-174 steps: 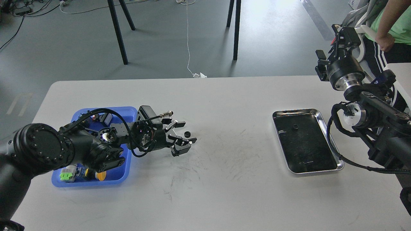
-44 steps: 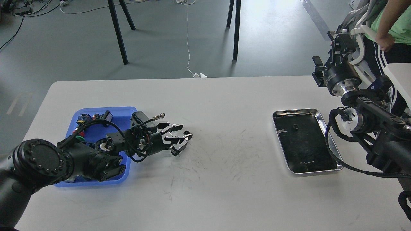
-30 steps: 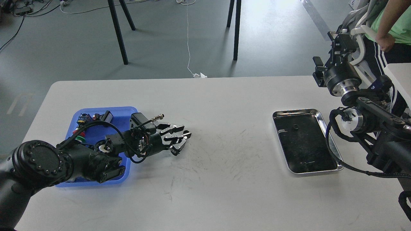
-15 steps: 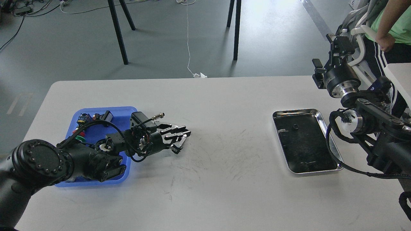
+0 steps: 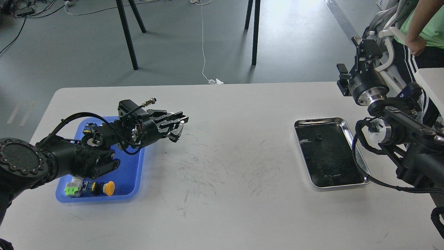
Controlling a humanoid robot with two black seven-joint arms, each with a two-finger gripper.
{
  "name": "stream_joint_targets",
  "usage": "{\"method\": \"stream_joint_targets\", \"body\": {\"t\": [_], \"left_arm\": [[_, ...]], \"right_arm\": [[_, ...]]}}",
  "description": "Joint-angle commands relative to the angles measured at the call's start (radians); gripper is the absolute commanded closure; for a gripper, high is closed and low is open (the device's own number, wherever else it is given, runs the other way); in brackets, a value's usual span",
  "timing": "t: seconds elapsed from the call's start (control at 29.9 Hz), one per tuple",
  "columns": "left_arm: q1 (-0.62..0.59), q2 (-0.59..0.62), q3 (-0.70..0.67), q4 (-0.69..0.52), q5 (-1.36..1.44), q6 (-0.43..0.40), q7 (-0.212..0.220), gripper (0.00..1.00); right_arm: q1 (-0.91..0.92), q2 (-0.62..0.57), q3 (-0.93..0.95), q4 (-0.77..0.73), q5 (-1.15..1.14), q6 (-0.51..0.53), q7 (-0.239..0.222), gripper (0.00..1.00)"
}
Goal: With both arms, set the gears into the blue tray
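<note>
Left gripper (image 5: 177, 123): raised just right of blue tray (image 5: 133, 180), jaws nearly closed, presumably pinching a gear, unseen. Right gripper (image 5: 359, 52): idle, state indiscernible. One gear (image 5: 317, 137): in metal tray (image 5: 347, 127), awaiting pickup.

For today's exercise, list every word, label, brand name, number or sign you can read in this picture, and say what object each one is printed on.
None can be read.
The blue tray, the metal tray, the table and both arms show no legible print.
A white object at the top right corner carries dark marks, cut off and too small to read.
The switches in the blue tray show no legible marking.
</note>
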Motion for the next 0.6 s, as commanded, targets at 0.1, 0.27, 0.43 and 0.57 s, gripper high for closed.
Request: {"method": "stream_joint_targets", "body": {"t": [0.1,0.27,0.43,0.57], "left_arm": [[-0.003,0.208,0.007,-0.118,0.013,0.000,0.000,0.75],[0.008,0.323,-0.005,-0.152,0.106,0.000,0.000,0.74],[0.009,0.410,-0.016,-0.306,0.114,0.000,0.000,0.74],[0.014,0.455,-0.070,-0.374,0.125,0.000,0.000,0.74]], "right_arm": [[0.003,0.003,0.001,0.001,0.002,0.000,0.000,0.06],[0.006,0.003,0.001,0.001,0.002,0.000,0.000,0.06],[0.007,0.011,0.001,0.001,0.000,0.000,0.000,0.06],[0.006,0.015,-0.001,0.000,0.000,0.000,0.000,0.06]]}}
